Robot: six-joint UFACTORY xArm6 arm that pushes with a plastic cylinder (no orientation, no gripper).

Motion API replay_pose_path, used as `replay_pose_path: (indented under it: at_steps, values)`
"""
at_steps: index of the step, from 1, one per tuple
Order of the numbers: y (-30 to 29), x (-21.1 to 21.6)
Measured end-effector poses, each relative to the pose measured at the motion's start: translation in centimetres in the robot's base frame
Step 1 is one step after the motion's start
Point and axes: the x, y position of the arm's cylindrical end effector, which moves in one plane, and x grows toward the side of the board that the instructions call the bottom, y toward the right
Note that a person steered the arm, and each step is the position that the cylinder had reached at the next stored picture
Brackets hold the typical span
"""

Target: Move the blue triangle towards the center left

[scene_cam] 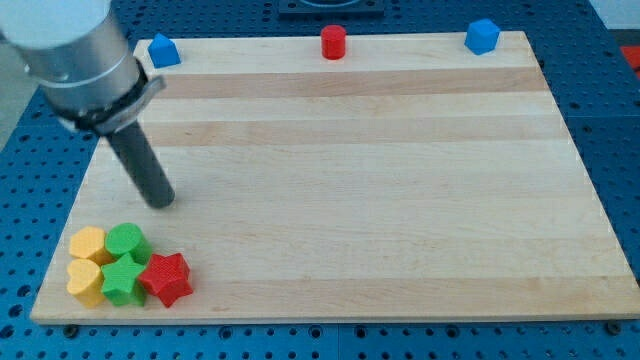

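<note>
The blue triangle (163, 51) sits at the board's top left corner. My tip (161, 200) rests on the board at the view's left, well below the blue triangle and above the cluster of blocks at the bottom left. The arm's grey body (75, 55) rises to the top left, just left of the blue triangle.
A red cylinder (333, 42) stands at the top middle edge. A blue cube (482, 36) is at the top right. At the bottom left lie a yellow block (88, 243), a yellow heart (85, 281), a green round block (127, 242), a green star (124, 280) and a red star (166, 278). The wooden board (400, 200) lies on a blue perforated table.
</note>
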Motion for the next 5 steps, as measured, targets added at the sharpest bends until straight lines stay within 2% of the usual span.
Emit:
replay_pose_path:
  at_steps: [4,5]
  values:
    - [2.7,-27.3]
    - [0.6,-27.9]
